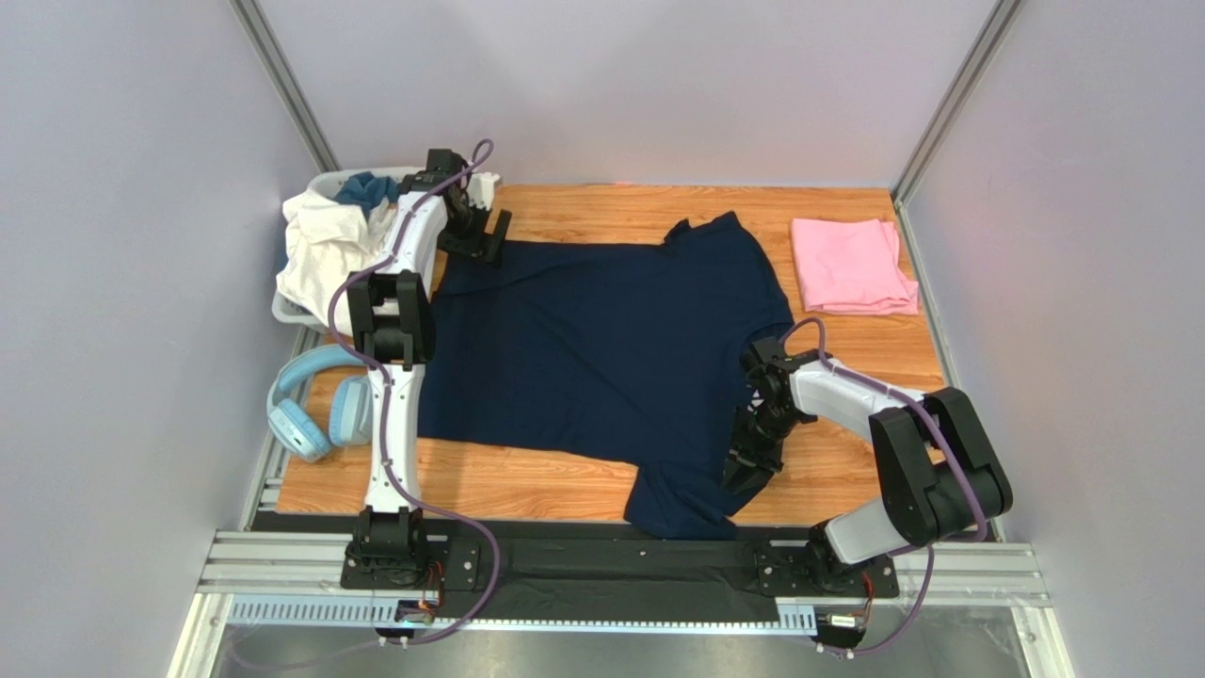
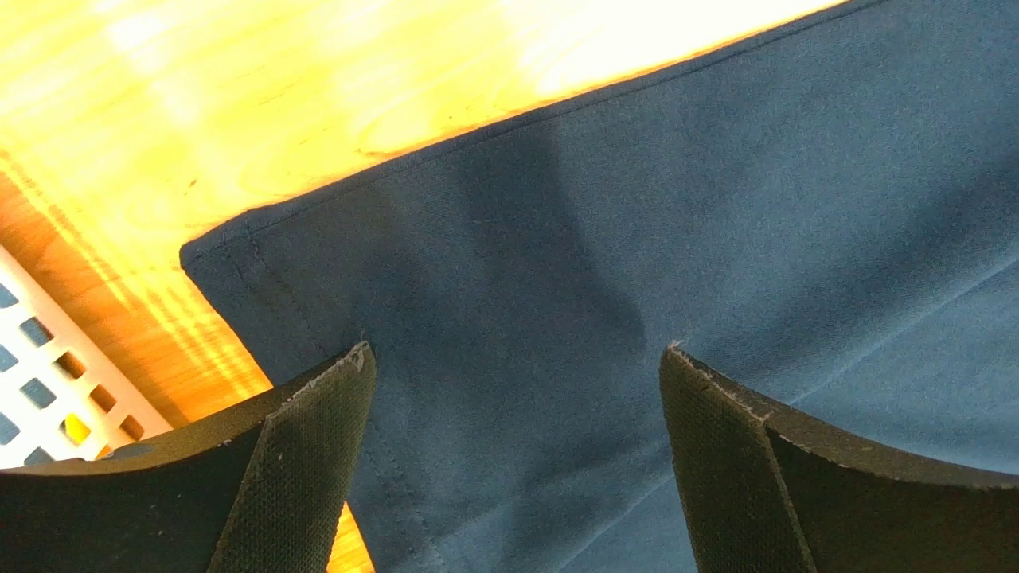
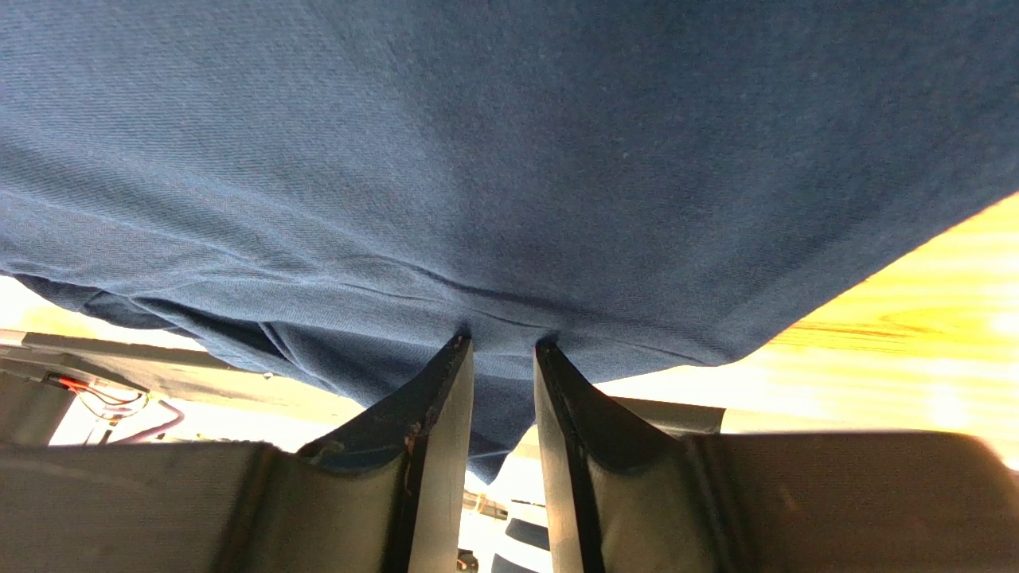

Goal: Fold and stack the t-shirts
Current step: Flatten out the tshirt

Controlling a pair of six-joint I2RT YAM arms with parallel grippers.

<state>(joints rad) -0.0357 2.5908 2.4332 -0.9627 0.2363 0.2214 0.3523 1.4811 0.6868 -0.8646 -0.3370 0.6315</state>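
Top view: navy shirt (image 1: 594, 353) spread flat across the middle of the wooden table (image 1: 594, 212). Pink shirt (image 1: 852, 266) folded at the far right corner, apart from the navy one. Left gripper (image 1: 478, 233) at the navy shirt's far left corner, beside a basket (image 1: 328, 180) of clothes. Right gripper (image 1: 747, 466) on the near right sleeve. Headphones (image 1: 314, 403) lie at the table's left edge.

Left wrist view: fingers (image 2: 311, 454) spread wide, nothing between them, over the hem corner (image 2: 209, 253).

Right wrist view: jaws nearly together, over the navy cloth.
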